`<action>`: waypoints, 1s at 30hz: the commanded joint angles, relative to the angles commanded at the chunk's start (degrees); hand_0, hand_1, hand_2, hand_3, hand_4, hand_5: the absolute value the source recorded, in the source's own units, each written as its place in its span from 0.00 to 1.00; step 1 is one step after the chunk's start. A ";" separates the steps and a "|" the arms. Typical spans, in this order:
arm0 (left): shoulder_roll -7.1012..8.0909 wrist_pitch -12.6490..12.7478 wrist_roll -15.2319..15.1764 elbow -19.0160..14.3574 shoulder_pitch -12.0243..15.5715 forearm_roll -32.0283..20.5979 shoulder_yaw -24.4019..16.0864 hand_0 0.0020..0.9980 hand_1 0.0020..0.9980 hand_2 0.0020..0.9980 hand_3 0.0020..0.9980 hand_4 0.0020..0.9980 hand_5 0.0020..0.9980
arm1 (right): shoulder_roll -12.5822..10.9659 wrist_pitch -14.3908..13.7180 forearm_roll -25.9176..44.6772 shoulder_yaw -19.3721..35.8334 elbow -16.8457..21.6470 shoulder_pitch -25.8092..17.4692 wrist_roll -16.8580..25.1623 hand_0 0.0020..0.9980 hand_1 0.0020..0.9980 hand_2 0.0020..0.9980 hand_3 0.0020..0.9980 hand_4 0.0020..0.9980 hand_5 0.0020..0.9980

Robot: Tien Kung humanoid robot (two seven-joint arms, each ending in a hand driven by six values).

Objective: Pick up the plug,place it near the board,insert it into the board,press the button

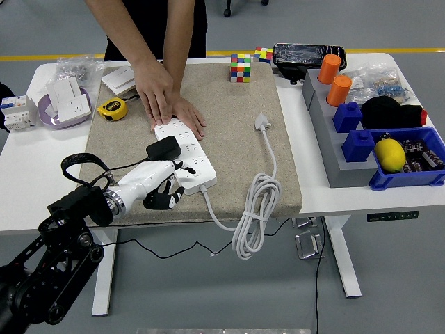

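A white power strip [195,164] lies on the beige mat [236,160]. A black plug [163,148] stands on the strip's left side, apparently in a socket, and its black cable loops off to the left. My left hand [161,190] sits just below the plug at the strip's near-left edge. Its fingers are loosely curled downward and hold nothing. A person across the table presses both hands [160,94] on the strip's far end. My right arm is out of view.
The strip's own white plug [262,122] and coiled cord [254,209] lie on the mat's right part. A yellow tape measure [111,108], purple bowl [52,115], Rubik's cube [240,67], grey rack with orange cups [325,111] and blue bin [417,177] surround the mat.
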 joint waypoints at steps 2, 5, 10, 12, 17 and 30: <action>-0.24 0.21 -0.12 1.06 -0.55 0.00 0.45 0.15 0.04 0.15 0.80 0.48 0.00 | 0.01 0.01 0.05 -0.04 -0.01 0.02 0.00 0.82 0.79 0.75 0.76 1.00 1.00; -0.49 0.57 -0.31 1.97 -1.10 0.00 0.77 0.15 0.04 0.15 0.80 0.48 0.00 | 0.00 0.01 0.06 -0.03 0.00 0.05 0.01 0.82 0.79 0.75 0.76 1.00 1.00; -0.83 1.07 -0.52 3.82 -2.54 0.00 0.97 0.15 0.04 0.15 0.80 0.49 0.00 | -0.01 0.02 0.12 -0.10 -0.02 0.19 0.00 0.82 0.79 0.75 0.76 1.00 1.00; -0.93 1.23 -0.58 4.33 -2.92 0.00 0.99 0.15 0.04 0.15 0.80 0.49 0.00 | -0.01 0.01 0.12 -0.10 -0.01 0.21 0.01 0.82 0.79 0.75 0.76 1.00 1.00; -1.19 1.70 -0.90 5.17 -3.50 0.00 1.03 0.15 0.04 0.15 0.80 0.49 0.00 | 0.02 0.01 0.17 -0.07 -0.03 0.22 0.04 0.82 0.79 0.75 0.76 1.00 1.00; -1.42 2.58 -1.43 7.91 -3.94 0.00 0.99 0.15 0.04 0.15 0.79 0.50 0.00 | -0.01 0.00 0.27 -0.18 -0.05 0.26 0.07 0.82 0.79 0.75 0.76 1.00 1.00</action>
